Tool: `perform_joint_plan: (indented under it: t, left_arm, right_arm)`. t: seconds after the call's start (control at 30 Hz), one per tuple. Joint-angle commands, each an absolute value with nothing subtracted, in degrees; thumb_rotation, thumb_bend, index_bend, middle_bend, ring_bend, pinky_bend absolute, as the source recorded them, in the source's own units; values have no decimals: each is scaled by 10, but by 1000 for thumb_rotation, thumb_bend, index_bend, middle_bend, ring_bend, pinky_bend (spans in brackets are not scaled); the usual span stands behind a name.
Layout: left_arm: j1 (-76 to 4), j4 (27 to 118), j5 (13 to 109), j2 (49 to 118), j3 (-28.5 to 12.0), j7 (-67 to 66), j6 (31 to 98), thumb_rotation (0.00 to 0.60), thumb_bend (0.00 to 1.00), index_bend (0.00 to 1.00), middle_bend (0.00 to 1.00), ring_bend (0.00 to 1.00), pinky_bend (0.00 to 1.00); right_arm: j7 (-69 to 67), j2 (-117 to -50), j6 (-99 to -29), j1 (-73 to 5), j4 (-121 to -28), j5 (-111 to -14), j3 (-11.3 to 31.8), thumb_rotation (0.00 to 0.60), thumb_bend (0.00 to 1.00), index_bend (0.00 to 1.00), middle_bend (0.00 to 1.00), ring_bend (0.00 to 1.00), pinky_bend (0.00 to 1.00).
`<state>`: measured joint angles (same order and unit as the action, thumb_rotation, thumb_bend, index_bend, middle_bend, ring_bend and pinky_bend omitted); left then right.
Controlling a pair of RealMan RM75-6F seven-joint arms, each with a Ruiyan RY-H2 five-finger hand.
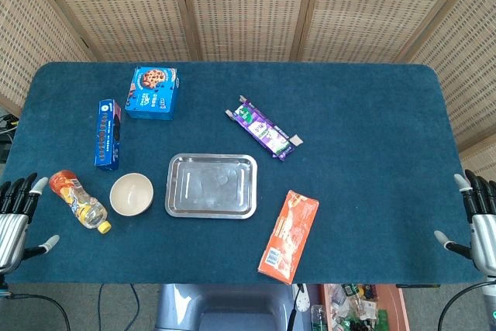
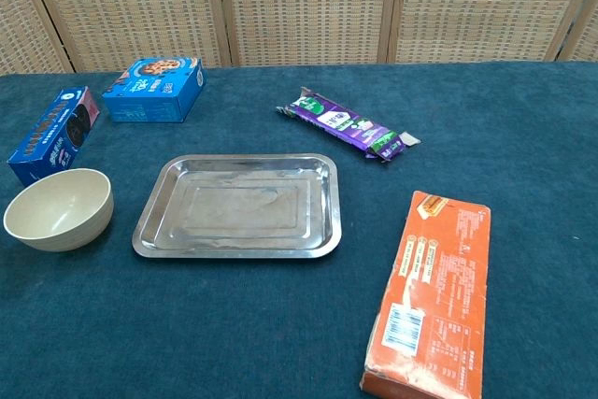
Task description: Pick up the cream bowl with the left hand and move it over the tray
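From the head view, a woven cane screen stands behind a table (image 1: pixel 364 153) covered in dark teal cloth, whose near edge runs along the bottom of the frame. The left hand (image 1: pixel 15 218) sits at the far left edge, partly cut off by the frame, fingers spread and holding nothing. The right hand (image 1: pixel 477 222) is likewise cut off at the far right edge, fingers apart and empty. The cream bowl (image 1: pixel 131 194) stands upright just left of the metal tray (image 1: pixel 211 185), close to it but apart. A yellow drink bottle (image 1: pixel 78 201) with an orange label lies on its side between the bowl and the left hand. Behind the bowl lies a long blue cookie box (image 1: pixel 108 133), and farther back a squarer blue cookie box (image 1: pixel 153 92). A purple snack packet (image 1: pixel 264 129) lies behind and right of the tray, an orange packet (image 1: pixel 289 235) near the front edge to its right. Open cloth stretches across the right side.

In the chest view neither hand shows, and the bottle is out of frame. The bowl (image 2: pixel 59 209) sits at the left border, the tray (image 2: pixel 238 206) beside it with a strip of bare cloth between. The long box (image 2: pixel 51 135) is near the left edge just behind the bowl. The orange packet (image 2: pixel 431 297) is cut off at the bottom.
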<state>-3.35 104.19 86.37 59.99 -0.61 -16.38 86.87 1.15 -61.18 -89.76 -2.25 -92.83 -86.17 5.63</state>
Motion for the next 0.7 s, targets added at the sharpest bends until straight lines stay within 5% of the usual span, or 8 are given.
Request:
perform_joint_plan:
  t: [0.03,0.53,0.7]
  left_arm:
    - [-33,1043,863,601,-6,-167,869,600,0,0,0,0,0]
    - [-127,952,858,694,-17,-95,717,600,1,0,0,0,0]
    - [-156,919,825,747,-31,-129,676,600,103,183,0,0,0]
  right_arm:
    - [10,-611,-895,-23,-929,-861,56,600,0,0,0,0,0]
    - [-4,-603,-878,-27,-938,-841,62,600,0,0,0,0,0]
    - [-6,-604,-870,-31,-935,-837,63,600,0,0,0,0,0]
